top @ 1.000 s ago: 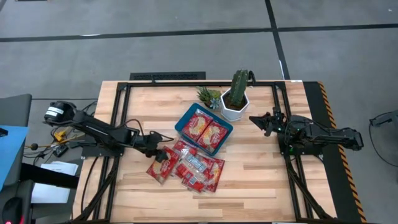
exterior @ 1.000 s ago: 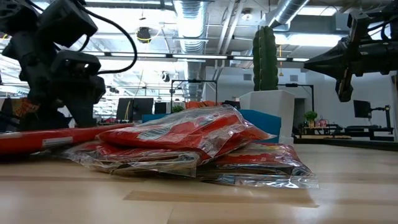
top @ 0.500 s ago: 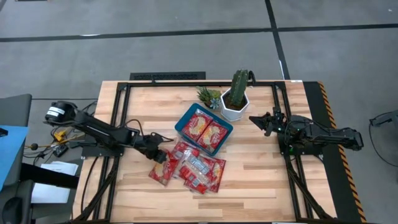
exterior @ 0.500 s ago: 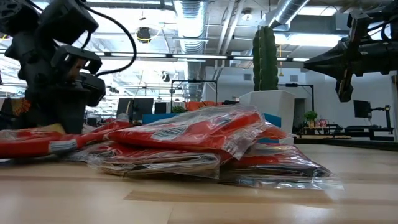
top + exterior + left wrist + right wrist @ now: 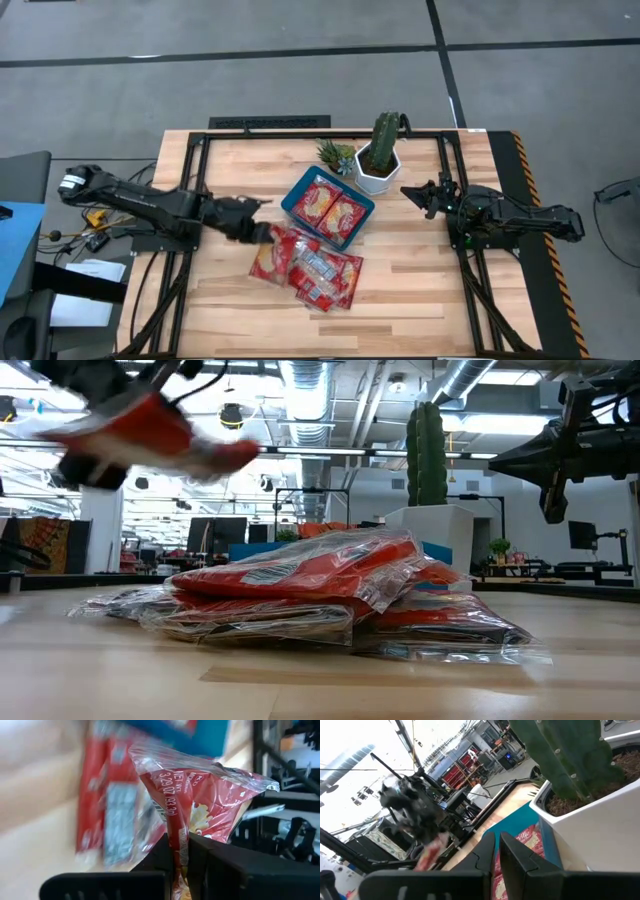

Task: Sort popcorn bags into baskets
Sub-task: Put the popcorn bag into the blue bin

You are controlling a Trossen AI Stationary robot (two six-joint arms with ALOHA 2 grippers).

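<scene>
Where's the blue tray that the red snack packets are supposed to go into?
In the high view, the shallow teal-blue rectangular tray sits near the table's middle, already holding red packets. The white hexagonal cactus pot stands beside it on the right-arm side; the loose pile of packets lies just before it.

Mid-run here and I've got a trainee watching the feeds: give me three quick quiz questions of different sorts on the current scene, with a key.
1. True or false: the left gripper is shut on a popcorn bag.
2. Multiple choice: the blue tray holds (A) nothing, (B) popcorn bags, (C) the cactus.
3. Fill in: the right gripper waits on the table's right side beside the white ____ pot.

Key: 1 true; 2 B; 3 cactus.
</scene>
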